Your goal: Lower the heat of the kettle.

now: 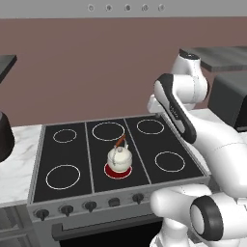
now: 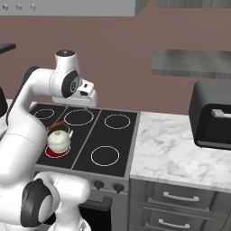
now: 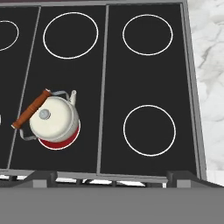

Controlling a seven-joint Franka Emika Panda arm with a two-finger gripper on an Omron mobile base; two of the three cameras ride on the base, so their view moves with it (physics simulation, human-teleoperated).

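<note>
The small cream-white kettle (image 1: 118,157) (image 2: 58,139) (image 3: 53,118), with a reddish-brown arched handle, sits on the front middle burner (image 1: 118,171) (image 3: 59,142), which glows red. A row of dark knobs (image 1: 90,206) (image 2: 96,184) runs along the stove's front panel. My gripper (image 2: 72,106) (image 3: 111,179) hangs high over the front part of the cooktop and points down. Its fingertips (image 3: 41,177) stand wide apart at the bottom of the hand view, open and holding nothing. The kettle lies down and to the left of the gripper.
The black cooktop (image 1: 159,144) (image 2: 113,135) carries several white burner rings. To its right runs a marble counter (image 2: 171,153) with a dark toaster (image 2: 212,119) on it. A dark pot (image 1: 5,135) sits on the left counter. Drawers (image 2: 180,196) lie below the right counter.
</note>
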